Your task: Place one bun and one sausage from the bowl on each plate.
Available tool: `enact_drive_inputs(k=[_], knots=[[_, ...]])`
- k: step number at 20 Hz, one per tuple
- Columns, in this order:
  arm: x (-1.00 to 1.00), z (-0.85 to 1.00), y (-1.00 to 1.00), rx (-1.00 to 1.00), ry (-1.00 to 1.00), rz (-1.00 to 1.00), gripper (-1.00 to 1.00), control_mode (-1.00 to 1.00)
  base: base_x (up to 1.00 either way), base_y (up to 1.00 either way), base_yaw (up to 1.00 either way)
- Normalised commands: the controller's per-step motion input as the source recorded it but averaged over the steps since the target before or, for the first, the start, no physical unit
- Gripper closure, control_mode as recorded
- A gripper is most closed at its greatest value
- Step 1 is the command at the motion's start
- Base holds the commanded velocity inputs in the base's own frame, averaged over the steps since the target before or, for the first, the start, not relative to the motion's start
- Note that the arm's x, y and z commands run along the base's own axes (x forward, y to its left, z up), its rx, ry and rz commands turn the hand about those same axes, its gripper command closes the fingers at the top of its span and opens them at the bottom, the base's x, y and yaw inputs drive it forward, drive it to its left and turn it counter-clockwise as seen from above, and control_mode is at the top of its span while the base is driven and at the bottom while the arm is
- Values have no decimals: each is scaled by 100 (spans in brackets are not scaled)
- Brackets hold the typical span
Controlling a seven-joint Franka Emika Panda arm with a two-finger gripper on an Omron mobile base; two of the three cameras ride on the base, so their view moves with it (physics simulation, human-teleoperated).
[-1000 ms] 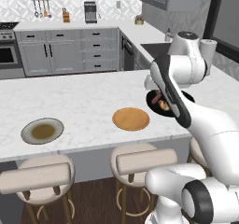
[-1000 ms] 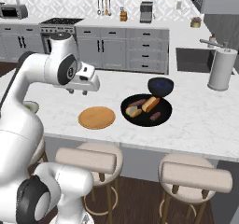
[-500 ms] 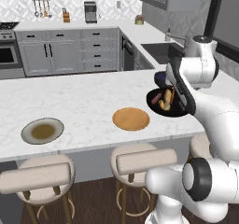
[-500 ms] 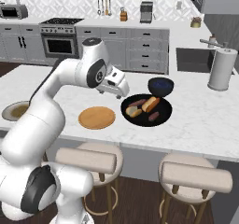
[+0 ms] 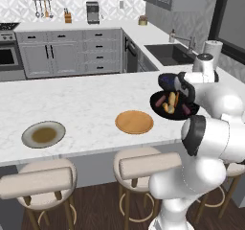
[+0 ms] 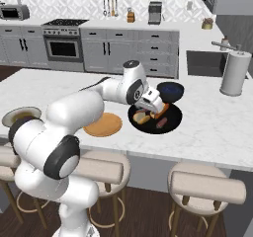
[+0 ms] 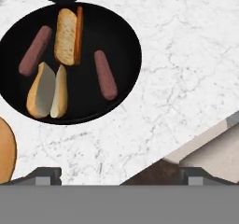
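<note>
A: White marble worktop [image 5: 91, 104] runs across a simulated kitchen. What sits nearest?

B: Two stools, then the orange plate [image 5: 134, 122] and the grey-rimmed plate [image 5: 44, 134], both bare.

A: What has changed?

B: The arm has swung right within the last second; its end effector [image 6: 157, 107] now hovers over the black bowl [image 7: 119, 29]. Its fingers look spread, holding nothing.

A: And the food?

B: All in the bowl: pale bun [image 7: 45, 91], orange-tan bun [image 7: 68, 35], two sausages [image 7: 105, 74]. A first pick seems imminent.
</note>
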Motion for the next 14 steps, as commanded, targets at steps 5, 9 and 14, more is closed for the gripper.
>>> enact_drive_inputs(k=[5, 9, 14], knots=[[35, -51, -4, -5, 18, 0, -100, -100, 0, 0, 0], [41, -38, -4, -1, 5, 3, -100, -100, 0, 0, 0], [49, -49, -5, 0, 9, 9, -100, -100, 0, 0, 0]])
